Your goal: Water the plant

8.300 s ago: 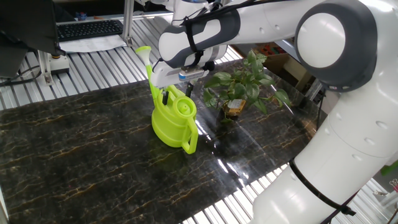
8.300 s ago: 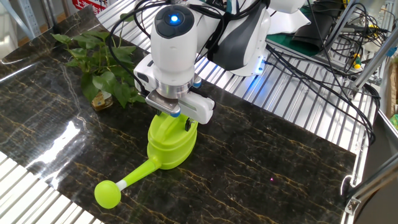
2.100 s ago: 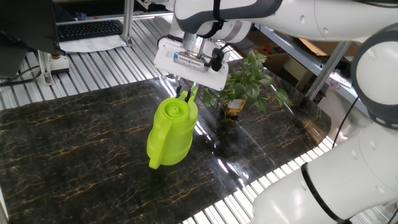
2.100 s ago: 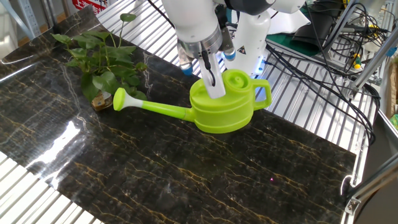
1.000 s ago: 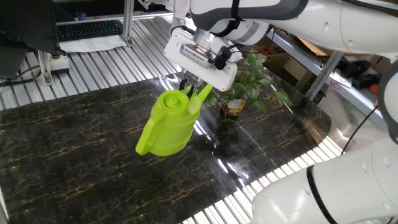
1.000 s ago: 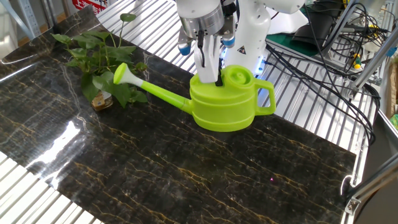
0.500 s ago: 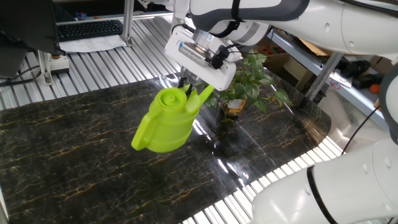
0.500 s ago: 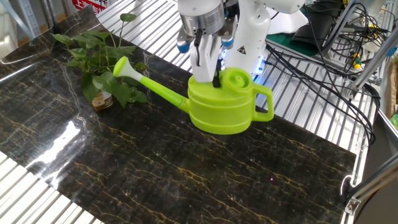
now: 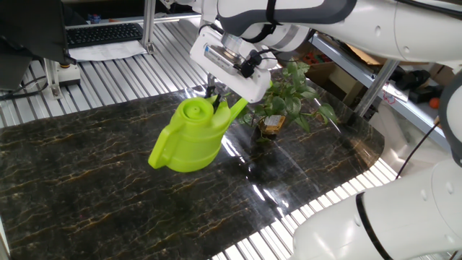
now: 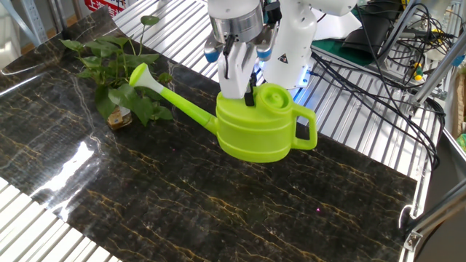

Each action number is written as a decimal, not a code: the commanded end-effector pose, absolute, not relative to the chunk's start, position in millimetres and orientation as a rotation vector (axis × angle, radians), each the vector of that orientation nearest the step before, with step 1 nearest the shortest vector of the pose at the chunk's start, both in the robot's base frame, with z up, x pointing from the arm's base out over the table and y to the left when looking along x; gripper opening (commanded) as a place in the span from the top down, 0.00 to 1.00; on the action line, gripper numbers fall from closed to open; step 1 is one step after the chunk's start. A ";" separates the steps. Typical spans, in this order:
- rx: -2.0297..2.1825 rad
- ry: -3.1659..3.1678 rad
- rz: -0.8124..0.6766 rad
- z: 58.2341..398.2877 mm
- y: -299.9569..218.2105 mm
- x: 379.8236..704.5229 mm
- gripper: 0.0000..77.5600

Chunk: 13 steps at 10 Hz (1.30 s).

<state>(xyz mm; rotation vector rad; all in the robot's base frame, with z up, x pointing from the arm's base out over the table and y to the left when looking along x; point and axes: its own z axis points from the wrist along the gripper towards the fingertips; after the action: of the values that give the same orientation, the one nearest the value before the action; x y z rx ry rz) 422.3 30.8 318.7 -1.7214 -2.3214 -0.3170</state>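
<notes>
**Can held aloft, spout toward the plant**

Gripper (image 10: 241, 86) closed on the top of the can (image 10: 258, 131) — fingers pinched on the ridge just beside the round filler cap, wrist pointing down from above. Can clear of the table (image 10: 218, 211), hanging in the air with a shadow on the dark marble beneath. Tilted a little, spout end raised: long spout running up and away from the body, its rose (image 10: 138, 73) hovering over the near leaves. Loop handle on the opposite side, facing away from the plant.

Plant (image 10: 116, 80) standing near one corner of the table, close to the edge that meets the ribbed metal bench. Small brownish pot (image 9: 272, 126) upright under broad pointed leaves on thin, sprawling stems — one stem reaching out past the table edge. In one fixed view, spout half hidden behind the gripper body, aimed at the foliage (image 9: 289, 97). Whether the rose touches any leaf: cannot tell. No water visible at the rose.
</notes>
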 end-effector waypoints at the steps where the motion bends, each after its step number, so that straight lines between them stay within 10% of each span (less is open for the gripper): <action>1: -1.757 -2.297 -0.338 324.0 30.4 431.7 0.99; 13: -1.776 -2.208 -0.421 348.5 20.8 466.6 0.99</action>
<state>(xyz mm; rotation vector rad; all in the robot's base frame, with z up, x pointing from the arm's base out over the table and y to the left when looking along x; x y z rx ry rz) 465.8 22.8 341.5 -1.7751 -2.2067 -0.4118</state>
